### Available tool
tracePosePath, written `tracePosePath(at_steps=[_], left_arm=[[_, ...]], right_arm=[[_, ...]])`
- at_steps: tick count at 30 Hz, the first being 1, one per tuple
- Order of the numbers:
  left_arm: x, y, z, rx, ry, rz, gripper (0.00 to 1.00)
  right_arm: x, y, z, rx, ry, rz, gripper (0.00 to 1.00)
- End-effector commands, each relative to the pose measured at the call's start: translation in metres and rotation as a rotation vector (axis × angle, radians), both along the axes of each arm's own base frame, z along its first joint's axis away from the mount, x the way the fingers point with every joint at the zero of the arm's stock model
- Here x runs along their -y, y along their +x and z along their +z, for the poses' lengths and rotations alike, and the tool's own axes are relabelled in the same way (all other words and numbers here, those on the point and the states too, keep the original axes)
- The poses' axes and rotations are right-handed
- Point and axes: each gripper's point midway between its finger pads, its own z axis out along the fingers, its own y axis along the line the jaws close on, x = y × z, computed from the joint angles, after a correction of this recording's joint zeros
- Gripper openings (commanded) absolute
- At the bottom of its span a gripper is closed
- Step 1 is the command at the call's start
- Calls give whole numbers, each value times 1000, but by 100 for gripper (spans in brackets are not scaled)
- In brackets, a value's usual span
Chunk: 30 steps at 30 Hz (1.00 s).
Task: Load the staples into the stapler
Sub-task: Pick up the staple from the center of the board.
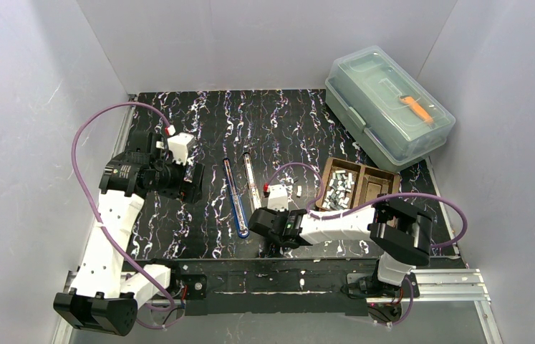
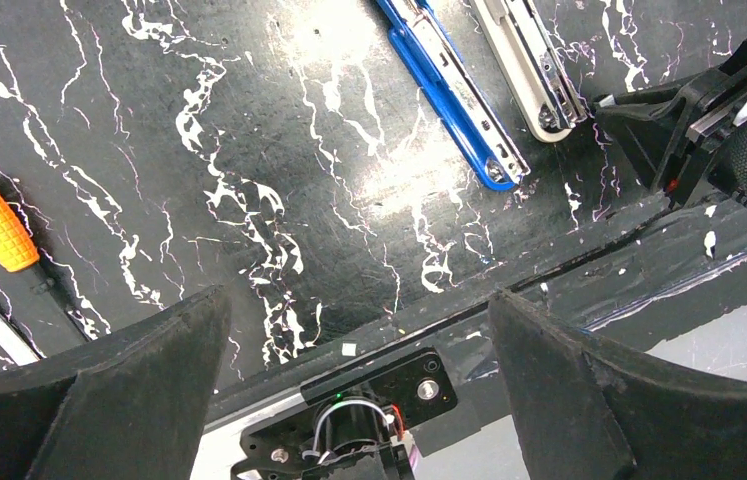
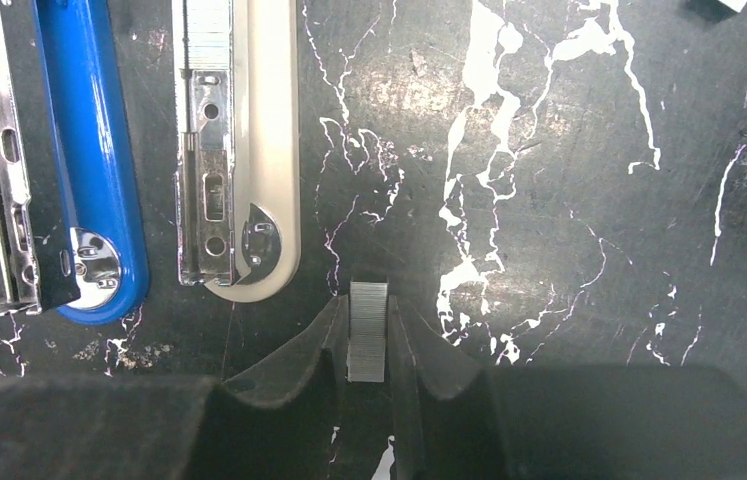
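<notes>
Staple strip sits pinched between the fingertips of the right claw, down by the counter. I can't tell whether it is lifted or resting there. It's just beside the rounded front end of the white stapler. That claw looks clamped on the strip, with a pad tight against each flank. Left claw hangs spread wide over the counter, holding nothing, off to the side of both staplers. Rest of the staples lie heaped in the brown tray over on the right.

Now the risks. Grip is on the very tips, and the strip looks thin and slick. An off-centre squeeze could pop it out sideways or snap it into shorter bits. The white stapler's rail lies open, and it's narrow. Come in tilted or skewed and the strip rides up on the rail's wall instead of seating. Something silvery shows at the far end of that rail, so room may be tight, though I can't be sure. The blue stapler lies right alongside, open too, so a drift that way puts the strip in the wrong one. And nothing is bracing the white stapler, so a shove from the strip could skate it across the counter.
</notes>
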Motion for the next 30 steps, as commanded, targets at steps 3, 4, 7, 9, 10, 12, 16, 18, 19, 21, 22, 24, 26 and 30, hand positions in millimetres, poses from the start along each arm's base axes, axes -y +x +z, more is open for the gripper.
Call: tracePosePath(at_steps=[3,4,7,9,10,12,16,18,19,21,22,24,26,30], left_arm=[[-1,-5,-4,-11,1,-9,99],[-1,-6,-6,-17,5,-10,99],[-1,-7,-10,-25,5,-14,99],[-1,-8,-9,-19,3,-16,99],[-1,-8,-9,-18,3,-16,99],[-1,-8,-7,-12,3,-14,99],[-2,-5,-5,-4,8,-16,99],[-1,-4,-5,-5,6,-17,99],[0,-4,-6,-9,4,-21,99],[0,-4,-11,-17,4,-27,99],[0,-4,-15,-22,8,-30,99],[-1,-4,-21,-29,17,-36,99],[-1,-5,-26,-38,19,-43,99],[1,-3,-26,-46,7,-44,99]], right_arm=[[2,2,-2,21,-25,5,27],[1,2,-2,20,-27,8,28],[0,3,-2,18,-50,15,29],[-1,3,-1,19,-53,18,29],[-1,3,-1,19,-53,19,29],[-1,3,0,20,-43,15,28],[1,4,2,25,-43,7,19],[3,5,7,31,-46,3,13],[3,5,10,36,-48,1,11],[5,8,20,51,-54,-5,6],[4,9,28,60,-48,-6,4],[3,11,45,78,-28,-9,2],[-1,13,63,101,7,-6,1],[-18,19,99,150,79,9,1]])
